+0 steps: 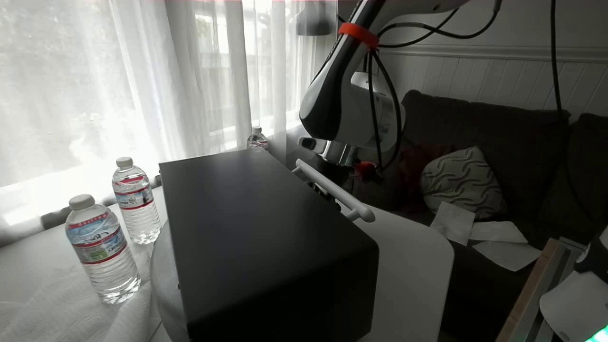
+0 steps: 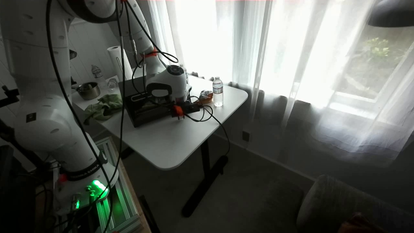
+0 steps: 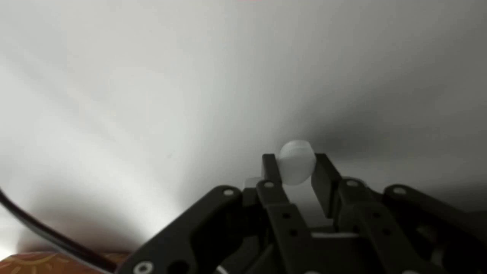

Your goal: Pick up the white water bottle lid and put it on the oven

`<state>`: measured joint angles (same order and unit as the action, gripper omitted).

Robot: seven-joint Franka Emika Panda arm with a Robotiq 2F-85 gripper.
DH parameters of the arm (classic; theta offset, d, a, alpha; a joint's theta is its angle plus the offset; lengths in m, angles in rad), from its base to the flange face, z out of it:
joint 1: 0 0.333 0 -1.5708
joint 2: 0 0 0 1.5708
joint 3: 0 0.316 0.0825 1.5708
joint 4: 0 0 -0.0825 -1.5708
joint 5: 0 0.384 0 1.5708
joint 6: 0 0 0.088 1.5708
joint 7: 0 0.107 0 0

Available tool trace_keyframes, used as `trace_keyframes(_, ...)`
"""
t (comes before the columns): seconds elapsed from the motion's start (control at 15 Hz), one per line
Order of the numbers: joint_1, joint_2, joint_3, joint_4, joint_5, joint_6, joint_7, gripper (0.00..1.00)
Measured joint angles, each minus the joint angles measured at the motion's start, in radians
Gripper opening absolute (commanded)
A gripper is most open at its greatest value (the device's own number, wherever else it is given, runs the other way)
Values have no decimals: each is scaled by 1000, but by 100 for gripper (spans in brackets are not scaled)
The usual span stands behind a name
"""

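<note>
The white lid is clamped between the tips of the gripper above the table; in an exterior view, the dark oven is seen at nine o'clock from the gripper, a bottle at two o'clock

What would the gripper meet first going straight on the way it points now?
Likely the white table below it, with the lid held in the gripper touching down first. How much gap is left is unclear.
</note>
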<state>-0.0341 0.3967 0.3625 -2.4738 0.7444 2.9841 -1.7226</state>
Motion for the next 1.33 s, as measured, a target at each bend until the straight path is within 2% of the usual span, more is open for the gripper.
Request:
trace_keyframes(0.73, 6, -376, -11, -126, -15, -36, 195, 7)
trace_keyframes(1.07, 14, -572, 16, -163, -29, -137, 284, 7)
trace_keyframes(1.13, 38, -607, 3, -166, -50, -160, 308, 7)
trace_keyframes(1.33, 179, -682, -73, -165, -122, -217, 378, 7)
